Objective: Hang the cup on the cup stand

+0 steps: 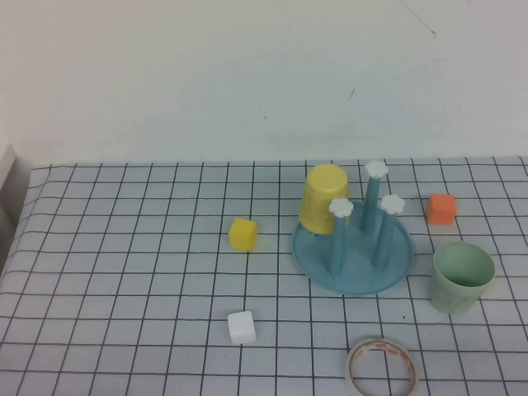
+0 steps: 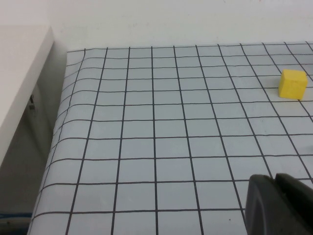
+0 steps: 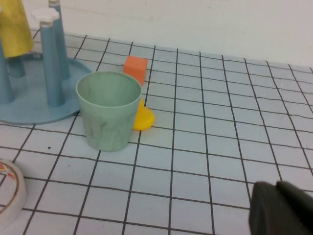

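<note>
The cup (image 1: 462,276) stands upright, mouth up, at the right of the high picture, just beside the cup stand (image 1: 353,247). The right hand (image 3: 283,208) is nearer; the left hand (image 2: 279,203) is far off. Both grippers are shut on nothing

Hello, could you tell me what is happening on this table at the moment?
Nothing is being handled yet. The cup stands upright on the table to the right of the cup stand, apart from it, while a yellow cup already sits upside down on one peg. The left gripper is over bare table near the left edge, and the right gripper waits short of the cup; both are outside the high view.
</note>
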